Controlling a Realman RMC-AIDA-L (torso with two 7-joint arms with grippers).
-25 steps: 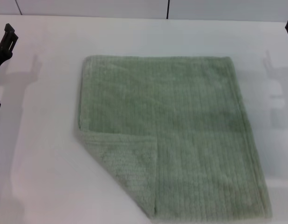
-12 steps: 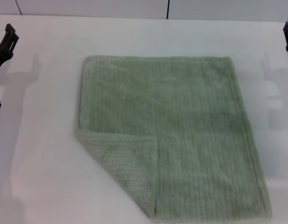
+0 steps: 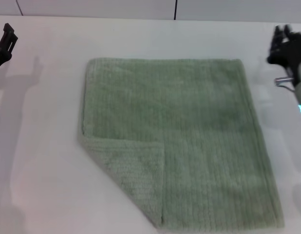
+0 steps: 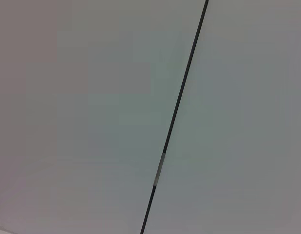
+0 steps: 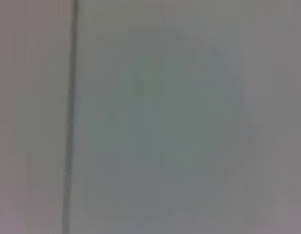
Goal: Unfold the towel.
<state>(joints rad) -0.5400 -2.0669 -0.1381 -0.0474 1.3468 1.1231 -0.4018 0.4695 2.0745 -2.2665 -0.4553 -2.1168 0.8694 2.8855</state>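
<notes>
The pale sage-green towel (image 3: 184,136) lies flat on the white table (image 3: 43,161), with its near left corner (image 3: 133,178) folded over onto itself as a triangle. My right gripper (image 3: 282,41) is above the table just beyond the towel's far right corner, apart from it. My left gripper (image 3: 7,41) stays at the far left edge of the head view, well away from the towel. Both wrist views show only blank wall with a dark seam; neither shows towel or fingers.
A wall with dark vertical seams (image 3: 175,9) stands behind the table's far edge. Bare white table surrounds the towel on the left and far sides.
My right arm has moved in from the right edge toward the towel's far right corner. The left arm and the towel have not moved.
</notes>
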